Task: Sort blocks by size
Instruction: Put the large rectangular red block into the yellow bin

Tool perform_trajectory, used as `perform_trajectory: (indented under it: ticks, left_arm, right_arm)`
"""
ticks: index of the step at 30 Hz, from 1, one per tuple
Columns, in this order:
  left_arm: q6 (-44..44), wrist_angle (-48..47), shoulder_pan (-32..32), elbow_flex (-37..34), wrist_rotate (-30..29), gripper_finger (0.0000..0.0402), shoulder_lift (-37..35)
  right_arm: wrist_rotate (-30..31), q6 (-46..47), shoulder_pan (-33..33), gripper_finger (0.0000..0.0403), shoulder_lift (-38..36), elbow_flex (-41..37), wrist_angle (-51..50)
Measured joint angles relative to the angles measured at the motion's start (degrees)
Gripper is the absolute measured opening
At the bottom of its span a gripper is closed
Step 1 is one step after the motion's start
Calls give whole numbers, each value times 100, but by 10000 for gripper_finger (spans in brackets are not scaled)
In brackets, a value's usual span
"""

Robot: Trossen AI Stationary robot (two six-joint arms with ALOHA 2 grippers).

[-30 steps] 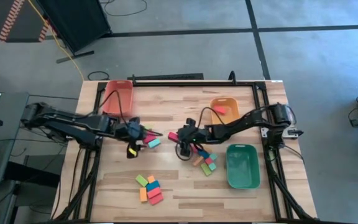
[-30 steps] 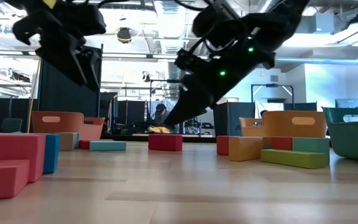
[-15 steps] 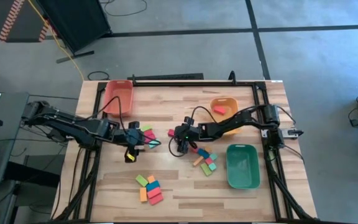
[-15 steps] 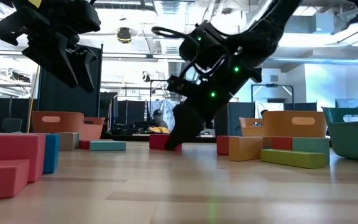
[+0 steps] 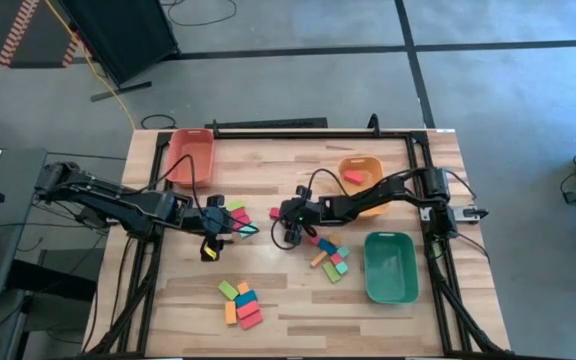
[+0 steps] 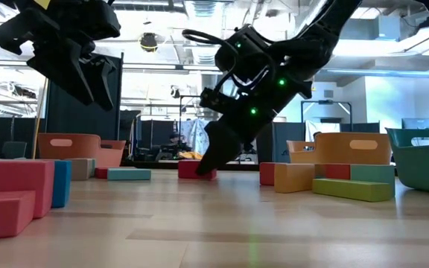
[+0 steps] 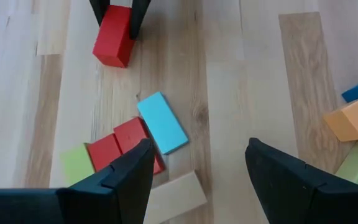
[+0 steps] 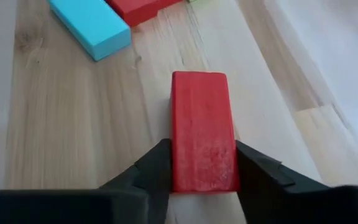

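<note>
A red block lies flat on the table's middle, and my right gripper is shut on it; the low view shows the same gripper down at this block. Left of it, my left gripper hovers open above a cluster of red, teal, green and tan blocks, touching none of them. More blocks lie right of centre and by the near edge. My right gripper pinches the red block's two long sides between its two fingers, at the end nearest the gripper. The fingers slant down from the table's right and lie along the block. The block rests flat on the table.
A red-orange tray stands at the far left. An orange tray holding a red block is at the far right, and a green tray is at the near right. Bare wood lies between the block groups.
My right gripper has gone down and toward the table's left, onto the red block at the middle, where its fingers now stand at the block's sides. The block has stayed on the table.
</note>
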Motion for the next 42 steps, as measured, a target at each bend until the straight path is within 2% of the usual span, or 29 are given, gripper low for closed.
perform_trajectory:
  ticks: [6, 12, 21, 28, 33, 37, 42]
  left_arm:
    - [-5, -2, 0, 1, 0, 242, 0]
    - [-9, -9, 0, 4, 0, 242, 0]
    - [3, -1, 0, 7, 0, 242, 2]
    - [-2, -2, 0, 7, 0, 242, 2]
    - [-4, -2, 0, 7, 0, 242, 2]
    - [-7, 0, 0, 7, 0, 242, 2]
    - [-54, -5, 0, 7, 0, 242, 2]
  right_arm:
    - [-4, -91, 26, 156, -33, 0, -68]
    - [-6, -90, 25, 156, -598, -2, -1015]
    - [696, 101, 206, 157, -2234, -2, -3156]
    - [1311, 999, 204, 158, -3255, -2, -5311]
    - [1461, 1780, 102, 158, -3538, -57, -6587]
    - [1490, 1957, -148, 158, -3556, -377, -6869]
    - [1481, 1843, -700, 159, -3553, -954, -6640]
